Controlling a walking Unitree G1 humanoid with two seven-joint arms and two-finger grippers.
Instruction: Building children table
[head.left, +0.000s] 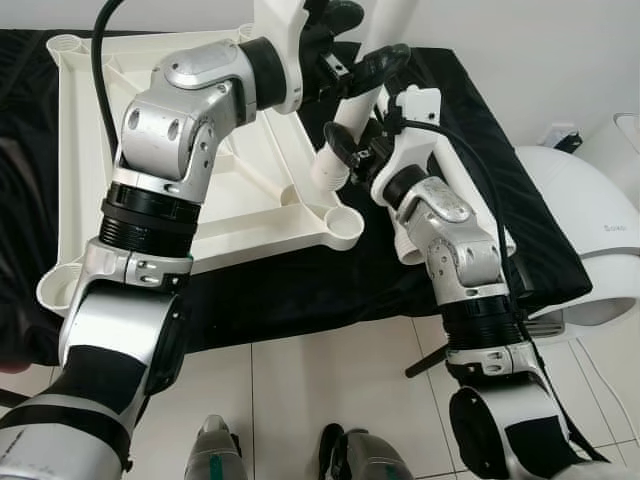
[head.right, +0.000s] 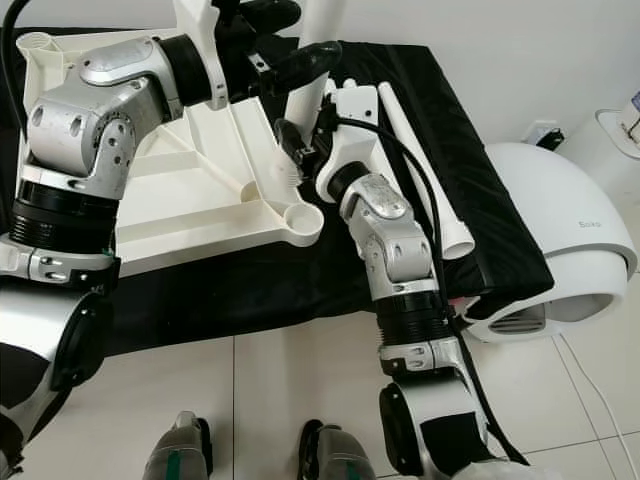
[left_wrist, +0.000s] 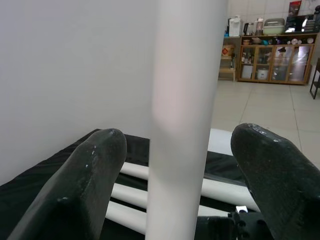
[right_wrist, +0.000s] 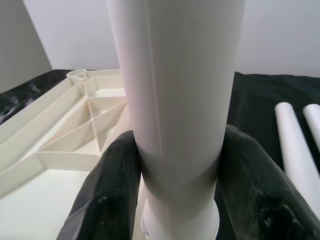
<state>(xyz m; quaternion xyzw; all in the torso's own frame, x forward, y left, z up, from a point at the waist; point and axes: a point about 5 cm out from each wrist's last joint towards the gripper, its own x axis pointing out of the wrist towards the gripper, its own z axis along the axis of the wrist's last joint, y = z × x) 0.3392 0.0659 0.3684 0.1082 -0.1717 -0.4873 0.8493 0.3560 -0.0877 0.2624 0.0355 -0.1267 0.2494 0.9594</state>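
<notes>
1. Head views: upturned tabletop (head.left: 250, 190) on black cloth (head.left: 300, 290); a leg (head.left: 345, 120) stands upright above it.
2. Left wrist: left gripper (left_wrist: 180, 165) gapes around the leg — not touching.
3. Right wrist: right gripper (right_wrist: 177, 175) clamps the leg's base — seating it in a socket likely follows.

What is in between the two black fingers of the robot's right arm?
A white table leg. In the right wrist view the right end effector has a finger pressed on each side of it, above the white tabletop.

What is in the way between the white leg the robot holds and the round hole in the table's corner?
Nothing visible. The right gripper clamps the table leg low down, above the tabletop, near the corner socket.
</notes>
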